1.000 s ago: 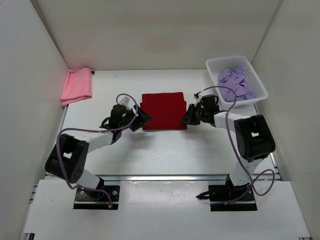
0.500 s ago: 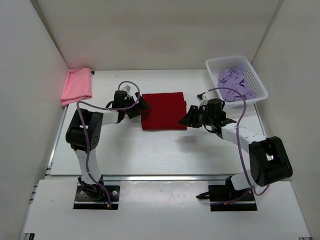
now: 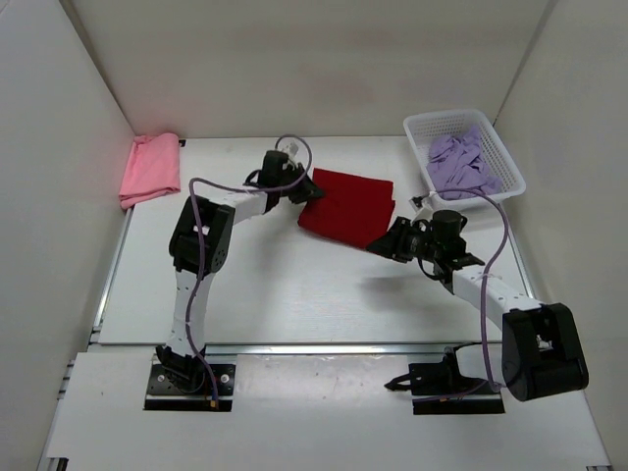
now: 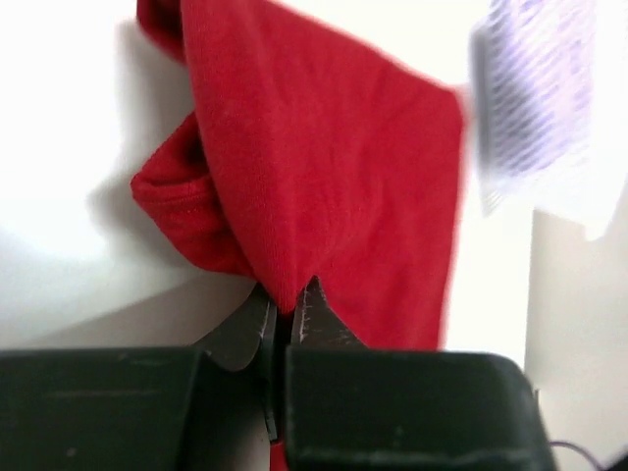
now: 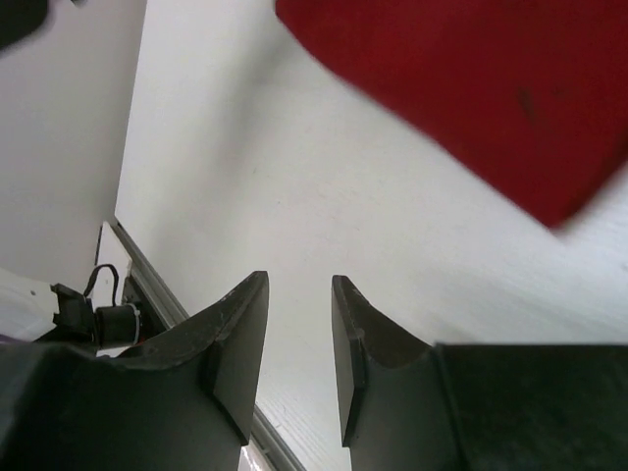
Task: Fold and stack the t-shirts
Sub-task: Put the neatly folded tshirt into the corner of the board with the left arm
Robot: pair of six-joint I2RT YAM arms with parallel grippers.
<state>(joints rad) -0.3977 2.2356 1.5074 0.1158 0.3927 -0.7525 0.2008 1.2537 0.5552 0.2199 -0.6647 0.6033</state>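
Observation:
The folded dark red t-shirt (image 3: 348,206) lies skewed at the middle back of the table, its left corner pinched. My left gripper (image 3: 312,189) is shut on that corner; in the left wrist view the red cloth (image 4: 324,167) runs down between the closed jaws (image 4: 287,306). My right gripper (image 3: 378,242) sits just off the shirt's near right corner, open and empty, and the right wrist view shows its fingers (image 5: 297,294) over bare table with the red t-shirt (image 5: 491,88) above them. A folded pink t-shirt (image 3: 151,168) rests at the back left. The lavender t-shirt (image 3: 461,165) is crumpled in the basket.
The white mesh basket (image 3: 511,167) stands at the back right corner. White enclosure walls close in the left, back and right sides. A metal rail (image 3: 324,346) runs along the table's near edge, with both arm bases in front of it.
The left gripper moved back and right, then shut on the red t-shirt's left corner; the shirt shifted right and turned. The right gripper let go and drew back toward the near right.

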